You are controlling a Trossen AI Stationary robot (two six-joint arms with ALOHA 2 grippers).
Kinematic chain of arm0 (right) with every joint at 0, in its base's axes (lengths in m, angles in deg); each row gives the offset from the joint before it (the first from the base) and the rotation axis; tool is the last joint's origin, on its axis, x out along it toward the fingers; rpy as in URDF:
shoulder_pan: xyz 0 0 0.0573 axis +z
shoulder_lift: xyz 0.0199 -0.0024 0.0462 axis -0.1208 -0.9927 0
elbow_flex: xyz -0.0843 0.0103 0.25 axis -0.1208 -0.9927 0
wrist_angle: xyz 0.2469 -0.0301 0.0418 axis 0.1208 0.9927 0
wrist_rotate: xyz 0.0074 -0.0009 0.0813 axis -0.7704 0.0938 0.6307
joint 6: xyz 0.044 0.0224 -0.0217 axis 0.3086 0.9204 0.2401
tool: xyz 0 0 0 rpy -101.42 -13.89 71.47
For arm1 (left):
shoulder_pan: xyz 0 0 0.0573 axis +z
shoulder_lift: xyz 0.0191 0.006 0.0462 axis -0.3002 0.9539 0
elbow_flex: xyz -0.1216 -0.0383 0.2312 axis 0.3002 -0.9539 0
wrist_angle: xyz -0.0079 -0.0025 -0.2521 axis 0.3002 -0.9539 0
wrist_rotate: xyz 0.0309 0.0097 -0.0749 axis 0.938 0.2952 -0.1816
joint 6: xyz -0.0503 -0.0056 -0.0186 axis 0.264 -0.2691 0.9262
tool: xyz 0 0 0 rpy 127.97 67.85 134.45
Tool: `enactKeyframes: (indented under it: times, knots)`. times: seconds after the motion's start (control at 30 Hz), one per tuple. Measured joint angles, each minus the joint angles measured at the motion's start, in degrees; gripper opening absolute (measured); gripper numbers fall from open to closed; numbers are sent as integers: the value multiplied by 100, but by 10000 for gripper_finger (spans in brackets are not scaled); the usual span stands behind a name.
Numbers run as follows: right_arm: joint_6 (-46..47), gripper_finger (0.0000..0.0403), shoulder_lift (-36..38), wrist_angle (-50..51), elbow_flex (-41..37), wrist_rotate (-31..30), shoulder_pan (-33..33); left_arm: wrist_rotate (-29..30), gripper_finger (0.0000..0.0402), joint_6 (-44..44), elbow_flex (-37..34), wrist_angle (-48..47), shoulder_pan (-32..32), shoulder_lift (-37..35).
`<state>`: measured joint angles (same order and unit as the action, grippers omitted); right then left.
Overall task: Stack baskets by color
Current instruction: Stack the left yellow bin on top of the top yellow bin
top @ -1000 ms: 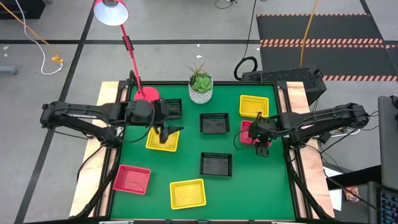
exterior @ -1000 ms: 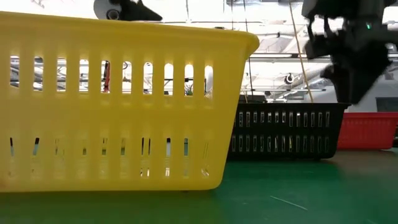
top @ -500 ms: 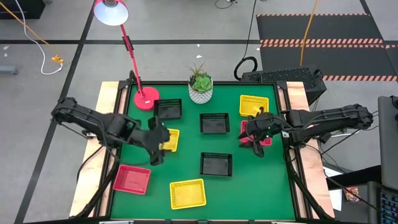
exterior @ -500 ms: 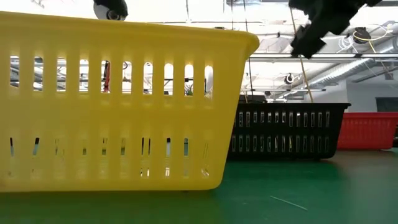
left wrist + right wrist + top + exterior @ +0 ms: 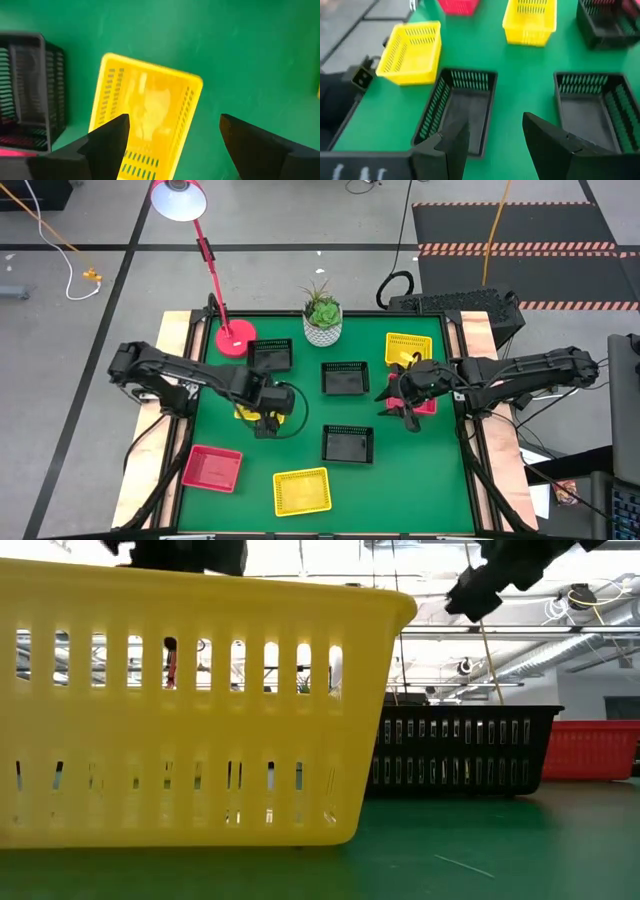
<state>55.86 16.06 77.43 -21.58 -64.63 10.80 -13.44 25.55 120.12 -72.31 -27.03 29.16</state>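
Note:
My left gripper (image 5: 268,412) points straight down, open, above a yellow basket (image 5: 145,115) that sits flat on the green mat; its fingers stand either side of one wall of the basket, above it and clear of it. My right gripper (image 5: 392,402) hangs open and slanted, with nothing between its fingers (image 5: 495,121), just left of a red basket (image 5: 424,402) partly hidden under that arm. Two more yellow baskets (image 5: 408,348) (image 5: 302,491), three black ones (image 5: 270,353) (image 5: 345,377) (image 5: 347,443) and another red one (image 5: 211,468) lie singly on the mat.
A white plant pot (image 5: 322,325) stands at the mat's far edge and a red lamp base (image 5: 236,335) at the far left corner. In the low view the near yellow basket (image 5: 200,710) fills the left half. Bare mat lies between the baskets.
My left gripper has tipped over to point straight down and has come down over the yellow basket, staying open. My right gripper has risen and tipped up from pointing down to a slant facing the table's left. No basket has moved.

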Motion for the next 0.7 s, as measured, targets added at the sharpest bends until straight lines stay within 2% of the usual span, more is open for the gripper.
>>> enactKeyframes:
  times: [0.17,0.33,0.43,0.7]
  knots:
    - [321,176,0,449,0,0,0,-399,268,-243,-173,-36,-48,234]
    - [613,176,-2,782,0,33,0,-516,234,-255,-621,160,-155,235]
    - [747,176,-2,794,0,35,0,-486,225,-253,-812,166,-148,240]
    - [1000,176,-2,769,0,35,0,-467,223,-323,-1641,1018,-31,236]
